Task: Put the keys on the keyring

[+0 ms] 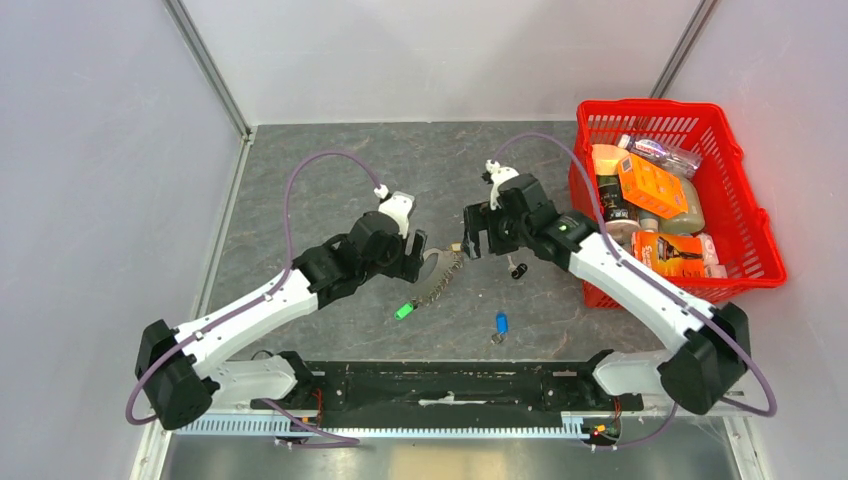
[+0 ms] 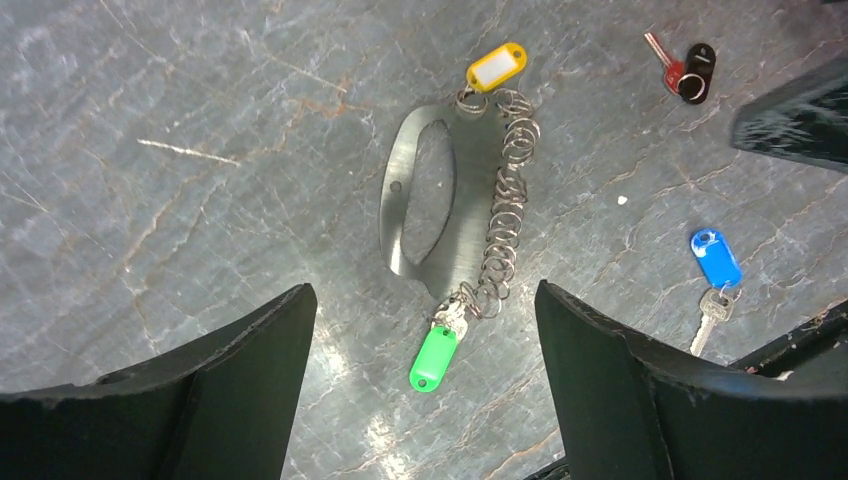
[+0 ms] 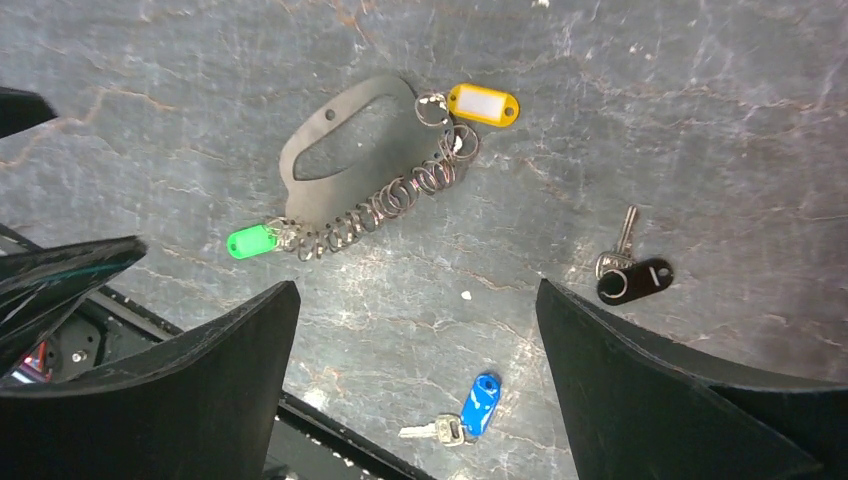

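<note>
A grey marbled table (image 1: 300,170), white walls (image 1: 100,120) around. We see the left gripper (image 2: 422,300) and right gripper (image 3: 418,292) spread wide, holding nothing, flanking the keyring (image 2: 464,262) at the table's middle; the blue key (image 2: 715,258) and black key (image 2: 696,70) lie loose beside it.

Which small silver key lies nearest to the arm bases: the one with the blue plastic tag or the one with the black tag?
The silver key with the blue plastic tag; the black-tagged key lies farther from them.

Open tabletop (image 1: 330,160) around the keyring (image 2: 468,225); red basket (image 1: 650,103) just beside the right arm (image 1: 630,275)
</note>
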`<action>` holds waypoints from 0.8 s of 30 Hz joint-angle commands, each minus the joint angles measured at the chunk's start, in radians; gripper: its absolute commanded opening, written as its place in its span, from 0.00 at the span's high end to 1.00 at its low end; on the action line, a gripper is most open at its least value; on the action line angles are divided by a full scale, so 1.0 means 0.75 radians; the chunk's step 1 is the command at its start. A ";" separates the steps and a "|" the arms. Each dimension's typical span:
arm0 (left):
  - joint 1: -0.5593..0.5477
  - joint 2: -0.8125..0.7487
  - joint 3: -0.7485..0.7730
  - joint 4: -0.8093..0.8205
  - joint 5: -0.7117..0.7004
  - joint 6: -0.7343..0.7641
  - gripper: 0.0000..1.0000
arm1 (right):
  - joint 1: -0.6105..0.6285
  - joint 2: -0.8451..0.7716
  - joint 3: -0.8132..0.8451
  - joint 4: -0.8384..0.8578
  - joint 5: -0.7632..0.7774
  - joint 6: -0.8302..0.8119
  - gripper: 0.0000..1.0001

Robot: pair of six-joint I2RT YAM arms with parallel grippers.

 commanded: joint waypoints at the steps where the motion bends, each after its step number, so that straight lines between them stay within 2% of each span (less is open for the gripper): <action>1: -0.002 -0.073 -0.074 0.113 -0.027 -0.133 0.14 | 0.017 0.106 -0.064 0.160 0.060 0.073 0.05; 7: -0.002 -0.192 -0.213 0.142 -0.046 -0.191 0.19 | 0.020 0.240 -0.105 0.259 0.127 0.091 0.11; 12: -0.002 -0.259 -0.272 0.161 -0.053 -0.205 0.20 | 0.036 0.246 -0.119 0.317 0.154 0.052 0.20; 17: -0.002 -0.263 -0.296 0.196 -0.036 -0.204 0.20 | 0.081 0.278 -0.104 0.309 0.136 0.020 0.36; 24: -0.002 -0.235 -0.321 0.257 -0.015 -0.200 0.21 | 0.118 0.391 -0.081 0.330 0.186 0.002 0.47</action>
